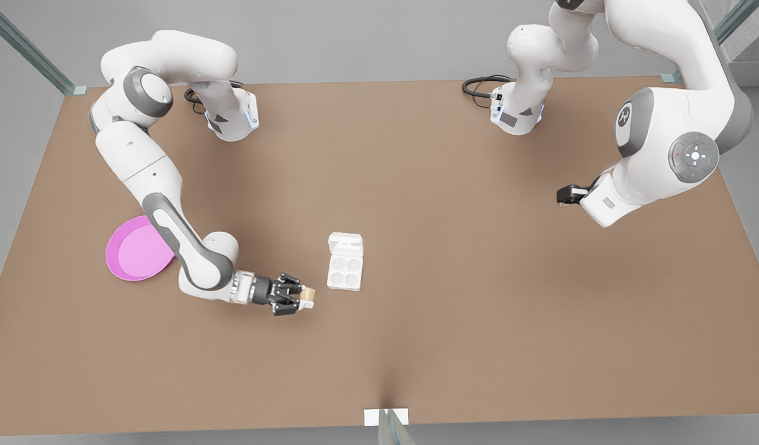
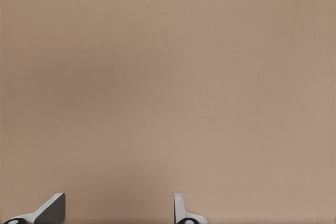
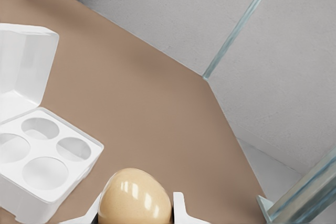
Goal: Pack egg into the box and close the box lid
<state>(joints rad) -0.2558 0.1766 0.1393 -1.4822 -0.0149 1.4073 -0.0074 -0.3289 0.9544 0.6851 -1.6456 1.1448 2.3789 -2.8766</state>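
Note:
The tan egg (image 1: 308, 295) (image 3: 135, 198) is held just above the table, with my right gripper (image 1: 304, 295) (image 3: 135, 214) shut on it, on the front view's left. The white box (image 1: 344, 288) (image 3: 68, 182) lies a short way beyond the egg, towards the front view's right. Its four cups hold nothing. The box lid (image 1: 345, 245) (image 3: 26, 61) stands swung open on the tray's far side. My left gripper (image 1: 566, 196) (image 2: 118, 211) waits high at the front view's right, open over bare table, far from the box.
A round pink plate (image 1: 135, 250) lies at the front view's left, partly behind the right arm. Both arm bases and black cables (image 1: 481, 83) sit along the far edge of the brown table (image 1: 478, 309). Glass posts stand at the table's corners.

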